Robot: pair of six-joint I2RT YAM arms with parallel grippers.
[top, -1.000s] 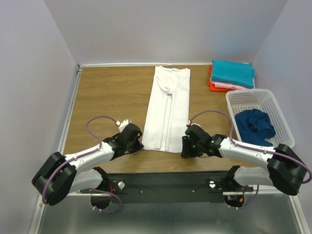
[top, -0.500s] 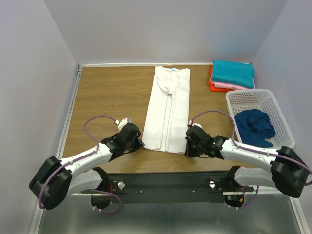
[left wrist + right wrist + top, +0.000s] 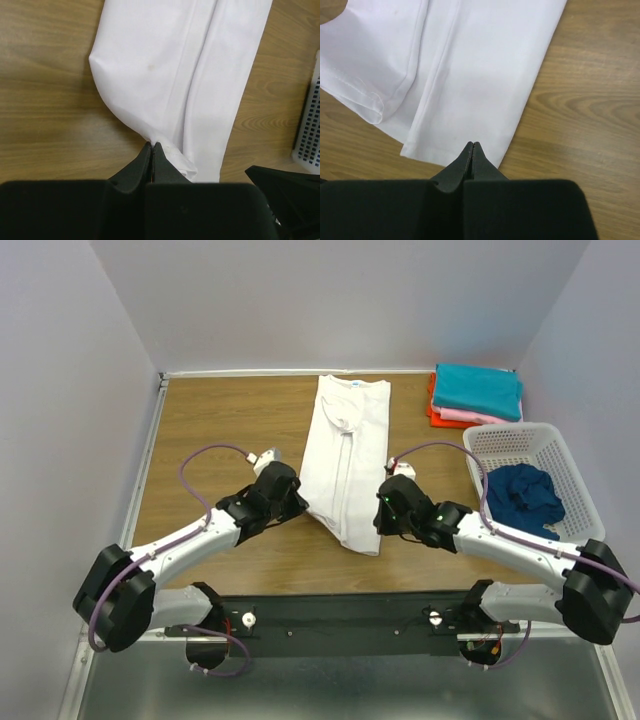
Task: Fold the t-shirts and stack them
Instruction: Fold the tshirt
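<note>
The left arm (image 3: 185, 543) and right arm (image 3: 510, 545) are wearing white shells between bulky black joints, largest at 7 and 5 o'clock. Purple cables (image 3: 215, 447) are looping off both wrists. The left gripper (image 3: 151, 145) and right gripper (image 3: 471, 144) are tapering into matte black wedges.

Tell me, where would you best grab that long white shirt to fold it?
By the two corners of its near hem, coming in low from the robot's side. The white shirt lies as a narrow strip running away, so that hem is its closest free edge.
</note>
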